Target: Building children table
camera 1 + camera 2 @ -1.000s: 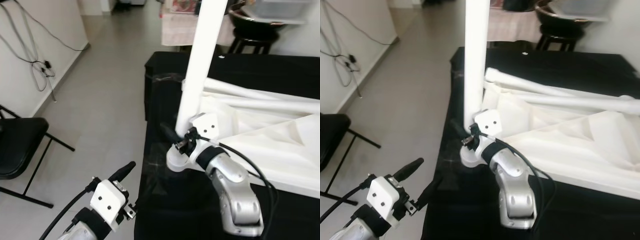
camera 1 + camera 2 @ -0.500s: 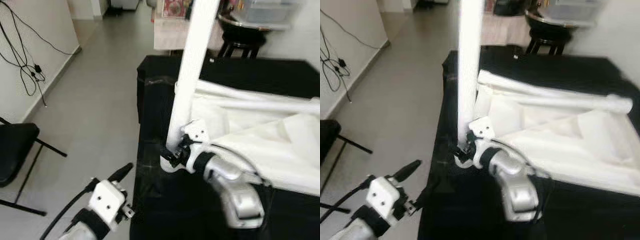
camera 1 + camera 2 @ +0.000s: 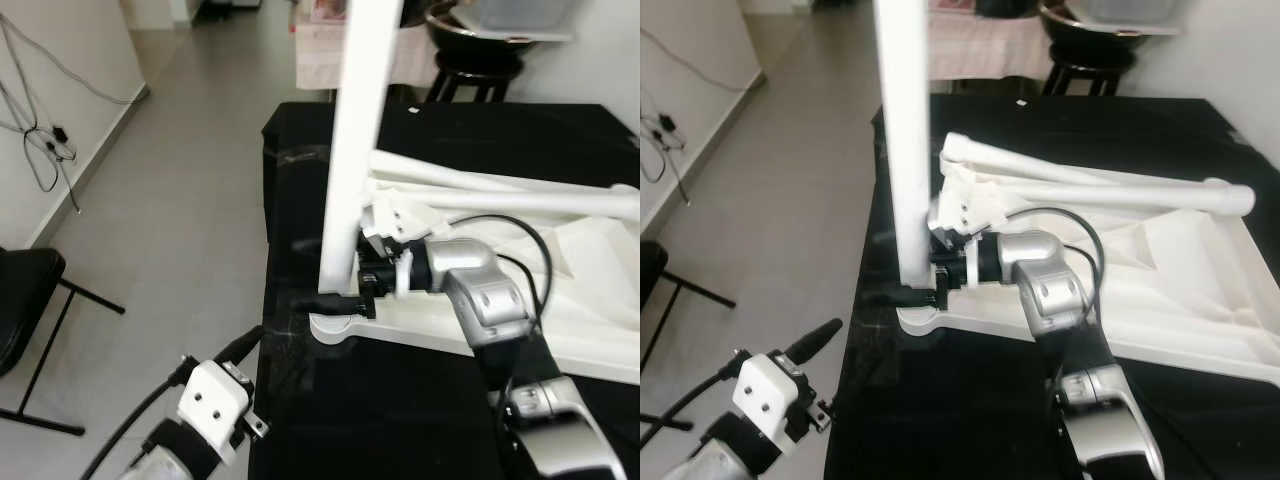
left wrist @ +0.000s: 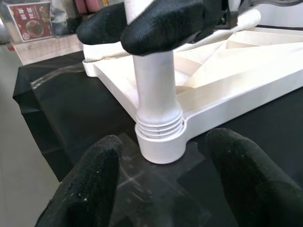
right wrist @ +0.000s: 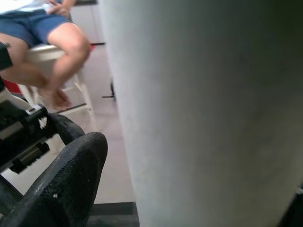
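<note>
We count one bench [image 3: 420,400], draped in black. On it lies one white tabletop [image 3: 590,330], underside up. There are three white legs: one upright [image 3: 352,150] in the tabletop's corner socket and two [image 3: 1090,185] lying across it. We count two grippers: the right [image 3: 335,300] at the upright leg's base, the left [image 3: 245,345] low by the bench's edge. Beyond the bench stands one black stool [image 3: 480,75]. On the floor we count one black chair [image 3: 25,310]. One person's bare legs [image 5: 52,42] show in the right wrist view.

Silver arms [image 3: 485,300], white wrist blocks, blk fingers [image 4: 90,184], blk cables.
</note>
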Tool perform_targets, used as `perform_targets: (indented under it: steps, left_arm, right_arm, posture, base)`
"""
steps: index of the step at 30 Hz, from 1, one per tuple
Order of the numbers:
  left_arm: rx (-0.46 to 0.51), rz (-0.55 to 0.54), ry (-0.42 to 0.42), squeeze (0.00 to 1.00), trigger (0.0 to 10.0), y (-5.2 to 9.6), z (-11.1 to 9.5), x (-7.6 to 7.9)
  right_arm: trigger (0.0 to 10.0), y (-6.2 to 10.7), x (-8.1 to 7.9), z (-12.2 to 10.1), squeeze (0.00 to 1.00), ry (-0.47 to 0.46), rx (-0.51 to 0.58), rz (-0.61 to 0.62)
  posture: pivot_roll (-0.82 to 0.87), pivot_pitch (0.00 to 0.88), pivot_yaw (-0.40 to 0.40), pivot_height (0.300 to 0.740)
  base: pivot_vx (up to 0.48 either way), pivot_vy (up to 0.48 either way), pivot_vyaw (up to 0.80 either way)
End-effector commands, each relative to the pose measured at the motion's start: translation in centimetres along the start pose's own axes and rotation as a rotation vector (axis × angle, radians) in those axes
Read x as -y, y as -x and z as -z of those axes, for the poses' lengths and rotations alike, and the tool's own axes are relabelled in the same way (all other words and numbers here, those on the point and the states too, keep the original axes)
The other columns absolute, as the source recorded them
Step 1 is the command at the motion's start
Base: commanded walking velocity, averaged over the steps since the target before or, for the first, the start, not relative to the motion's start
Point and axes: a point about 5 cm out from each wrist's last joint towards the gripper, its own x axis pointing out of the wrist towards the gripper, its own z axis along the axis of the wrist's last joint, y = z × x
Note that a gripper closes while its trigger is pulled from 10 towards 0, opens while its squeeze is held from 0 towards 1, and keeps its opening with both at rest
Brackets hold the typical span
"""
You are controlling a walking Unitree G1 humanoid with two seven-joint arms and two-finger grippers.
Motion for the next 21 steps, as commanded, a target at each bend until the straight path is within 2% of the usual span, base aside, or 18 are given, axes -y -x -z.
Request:
perform_targets:
  steps: [1,4,5,10,13,15,16,18,20,21]
  left_arm:
    - [-0.006,0.006,-0.008,0.0,10.0,0.2,-0.2,0.3]
    - [-0.007,0.007,-0.008,0.0,10.0,0.2,-0.2,0.4]
    - [-0.007,0.007,-0.006,0.0,10.0,0.2,-0.2,0.4]
    - [-0.005,0.005,-0.004,0.0,10.0,0.2,-0.2,0.5]
    - [-0.004,0.004,-0.003,0.0,10.0,0.1,-0.1,0.5]
    - [-0.004,0.004,-0.003,0.0,10.0,0.1,-0.1,0.5]
    - [-0.003,0.004,-0.002,0.0,10.0,0.1,-0.1,0.5]
    - [-0.003,0.004,-0.002,0.0,10.0,0.1,-0.1,0.5]
    - [-0.001,0.005,-0.002,0.0,10.0,0.1,-0.1,0.4]
    - [-0.001,0.005,-0.002,0.0,10.0,0.1,-0.1,0.4]
  right_arm:
    - [3.2,-0.9,-0.3,-0.1,0.0,-0.015,-0.01,-0.124]
    - [3.2,-0.8,-0.3,-0.1,0.0,-0.02,-0.017,-0.157]
    - [0.0,-0.5,-0.4,0.0,0.0,-0.031,-0.019,-0.178]
    - [0.0,0.1,-0.2,0.2,0.0,-0.033,0.0,-0.182]
    - [0.0,0.8,-0.2,0.5,0.0,-0.017,0.022,-0.115]
    - [0.0,0.8,-0.2,0.5,0.0,-0.017,0.022,-0.115]
    - [0.0,1.3,-0.2,0.7,0.0,-0.01,0.03,-0.067]
    - [0.0,1.3,-0.2,0.7,0.0,-0.01,0.03,-0.067]
    - [0.0,2.3,-0.7,1.2,0.0,-0.004,0.042,0.103]
    - [0.0,2.3,-0.7,1.2,0.0,-0.004,0.042,0.103]
  posture:
    - [0.05,0.184,-0.064,0.74]
    - [0.05,0.184,-0.064,0.74]
    - [0.05,0.183,-0.066,0.74]
    - [0.04,0.18,-0.067,0.74]
    - [0.03,0.175,-0.065,0.74]
    - [0.03,0.175,-0.065,0.74]
    - [0.03,0.175,-0.065,0.74]
    - [0.03,0.175,-0.065,0.74]
    - [0.02,0.178,-0.073,0.74]
    - [0.02,0.178,-0.073,0.74]
  base:
    - [0.0,0.0,0.0]
    - [0.0,0.0,0.0]
    - [0.0,0.0,0.0]
    - [0.0,0.0,0.0]
    - [0.0,0.0,0.0]
    - [0.0,0.0,0.0]
    - [0.0,0.0,0.0]
    - [0.0,0.0,0.0]
    - [0.0,0.0,0.0]
    - [0.0,0.0,0.0]
